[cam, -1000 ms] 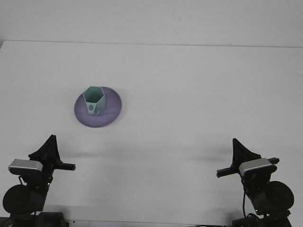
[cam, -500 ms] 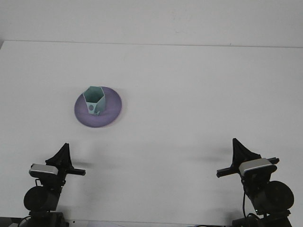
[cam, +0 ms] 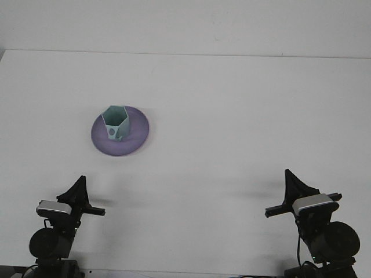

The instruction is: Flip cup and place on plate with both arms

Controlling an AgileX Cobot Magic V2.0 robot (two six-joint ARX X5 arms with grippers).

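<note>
A pale green faceted cup [cam: 116,122] stands upright with its mouth up on a purple plate [cam: 136,136] at the table's left middle. My left gripper [cam: 77,189] is down at the front left edge, well short of the plate, its dark fingers together in a point and holding nothing. At the front right edge my right gripper [cam: 292,180] sits far from the cup, also closed to a point and empty.
The white table [cam: 232,116] stretches back to a pale wall. Both arm bases and their wrist cameras sit at the near edge, left [cam: 52,237] and right [cam: 324,231].
The left arm has drawn back and sunk lower toward its base, shifting slightly right. The right arm, cup and plate have not moved.
</note>
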